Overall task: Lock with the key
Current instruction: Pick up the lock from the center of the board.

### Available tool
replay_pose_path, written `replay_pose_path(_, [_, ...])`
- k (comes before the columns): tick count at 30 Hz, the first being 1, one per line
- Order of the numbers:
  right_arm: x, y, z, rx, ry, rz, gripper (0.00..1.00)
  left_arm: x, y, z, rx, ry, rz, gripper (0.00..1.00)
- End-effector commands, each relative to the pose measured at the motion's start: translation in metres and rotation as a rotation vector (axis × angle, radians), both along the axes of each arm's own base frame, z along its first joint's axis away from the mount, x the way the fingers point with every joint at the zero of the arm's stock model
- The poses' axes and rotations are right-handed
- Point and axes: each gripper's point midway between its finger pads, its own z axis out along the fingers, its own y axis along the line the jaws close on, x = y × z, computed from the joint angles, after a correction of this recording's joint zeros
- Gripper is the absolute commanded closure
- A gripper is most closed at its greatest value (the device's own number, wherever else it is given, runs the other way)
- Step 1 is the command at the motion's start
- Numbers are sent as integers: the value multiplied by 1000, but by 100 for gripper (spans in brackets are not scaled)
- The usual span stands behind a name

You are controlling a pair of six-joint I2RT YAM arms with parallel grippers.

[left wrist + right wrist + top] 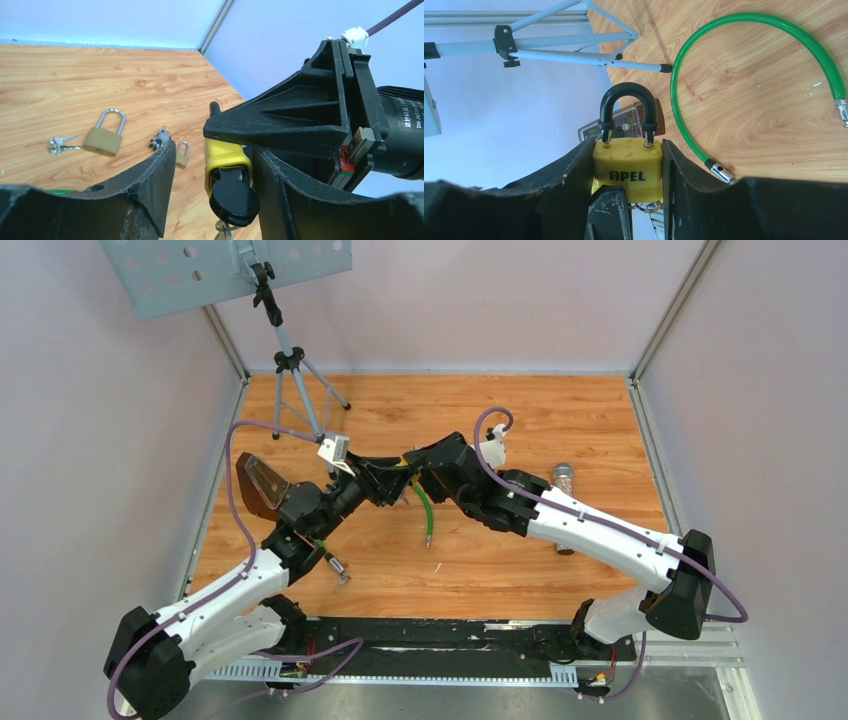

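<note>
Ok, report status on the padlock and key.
Right fingers clamped on yellow padlock. Left fingers open, straddling black key head at its base, not yet gripping. Nothing in the way.

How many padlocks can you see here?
3. The yellow padlock sits clamped in the right gripper; a large brass padlock and a small brass padlock lie on the table. Others may be hidden.
</note>
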Motion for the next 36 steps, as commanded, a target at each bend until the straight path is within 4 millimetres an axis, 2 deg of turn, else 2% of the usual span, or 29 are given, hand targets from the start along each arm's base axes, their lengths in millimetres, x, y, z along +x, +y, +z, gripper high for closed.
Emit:
replay_pose_path(1, [4, 0, 45, 171, -65, -44, 61, 2, -3, 9, -53, -8, 2, 34])
replay_pose_path(3, [5, -2, 45, 186, -73, -58, 61, 3, -5, 7, -62, 7, -1, 27])
replay_pose_path(6, [6, -3, 47, 208, -84, -66, 61, 4, -6, 4, -69, 17, 3, 26])
replay_pose_path(10, [5, -3, 48, 221, -84, -64, 62, 3, -9, 4, -62, -2, -7, 31])
replay_pose_path(11, [5, -3, 47, 223, -82, -65, 62, 3, -9, 3, -60, -2, -9, 37])
replay_pose_path(14, [4, -4, 45, 229, -77, -69, 62, 2, -10, -1, -60, 3, -11, 43])
replay_pose_path(16, [4, -4, 43, 234, -74, -74, 62, 2, -11, -4, -62, 13, -17, 41])
replay_pose_path(19, [5, -5, 42, 232, -74, -80, 62, 2, -12, -10, -63, 26, -22, 27])
replay_pose_path(22, [6, -7, 42, 233, -77, -88, 61, 1, -11, -11, -65, 26, -15, 21])
replay_pose_path(28, [6, -7, 37, 224, -72, -88, 62, 4, -3, -7, -78, 9, 29, 27])
replay_pose_path(36, [5, -3, 35, 227, -62, -77, 62, 7, -3, -3, -108, -10, 35, 23])
